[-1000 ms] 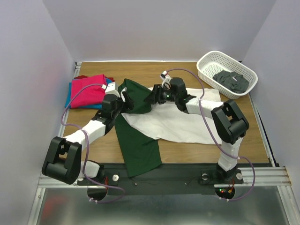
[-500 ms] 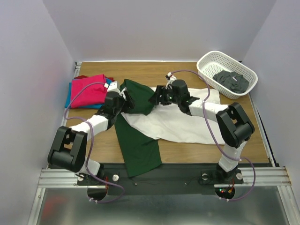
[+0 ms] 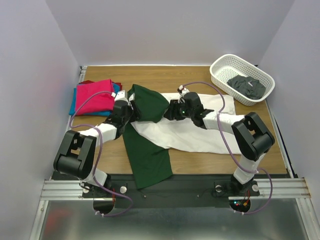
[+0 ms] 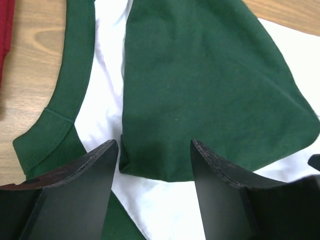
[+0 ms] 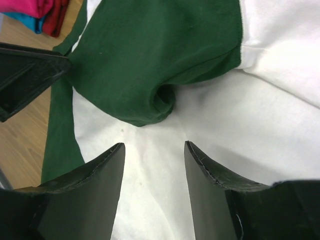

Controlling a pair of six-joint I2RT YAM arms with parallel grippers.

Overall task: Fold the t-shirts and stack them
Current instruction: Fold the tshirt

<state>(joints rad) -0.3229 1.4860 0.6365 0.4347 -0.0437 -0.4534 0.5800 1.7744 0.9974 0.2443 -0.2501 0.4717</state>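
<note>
Green sleeve (image 3: pixel 148 102) lies folded onto the white shirt (image 3: pixel 200 135), right of the pink stack (image 3: pixel 95 95) (both pairs of jaws stand apart, holding nothing). Left gripper (image 4: pixel 154 150) and right gripper (image 5: pixel 153 147) should press that fold flat, smoothing its bunched corner before the next fold

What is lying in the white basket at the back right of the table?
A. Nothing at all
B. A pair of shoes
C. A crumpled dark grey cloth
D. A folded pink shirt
C: the overhead view shows a crumpled dark grey cloth lying inside the white basket, and nothing else in there with it.
</note>
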